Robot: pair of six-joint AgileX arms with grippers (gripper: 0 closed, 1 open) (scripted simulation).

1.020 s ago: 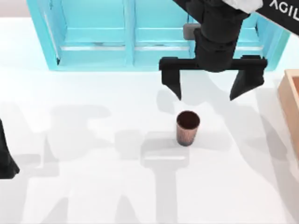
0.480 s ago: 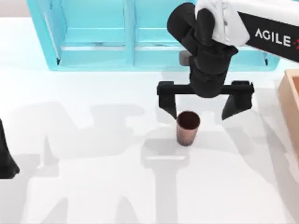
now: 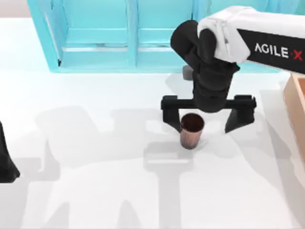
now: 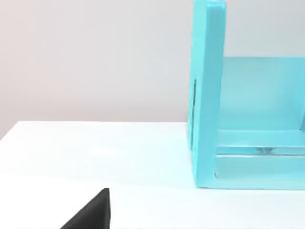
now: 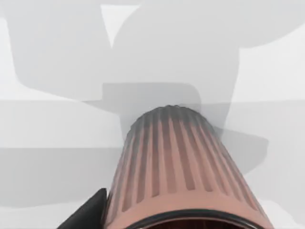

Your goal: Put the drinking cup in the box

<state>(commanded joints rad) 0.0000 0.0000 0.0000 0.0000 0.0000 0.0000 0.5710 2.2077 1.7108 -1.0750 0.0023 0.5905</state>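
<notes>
The drinking cup (image 3: 191,130), reddish-brown and ribbed with a dark inside, stands upright on the white table. My right gripper (image 3: 205,121) is open and straddles it from the cabinet side. The cup sits close to the left finger (image 3: 171,116), with a wide gap to the other finger (image 3: 238,119). In the right wrist view the cup's ribbed wall (image 5: 174,164) looms very close, with one black fingertip (image 5: 89,213) beside it. The tan wooden box (image 3: 298,102) shows at the table's right edge. My left arm (image 3: 5,162) is parked at the left edge.
A big turquoise cabinet (image 3: 133,33) spans the back of the table, just behind the right arm. The left wrist view shows the cabinet's side wall (image 4: 208,95) and bare white table (image 4: 95,152) before it.
My right gripper has come forward and down from in front of the cabinet until its open fingers flank the cup. The cup and the left arm have not moved.
</notes>
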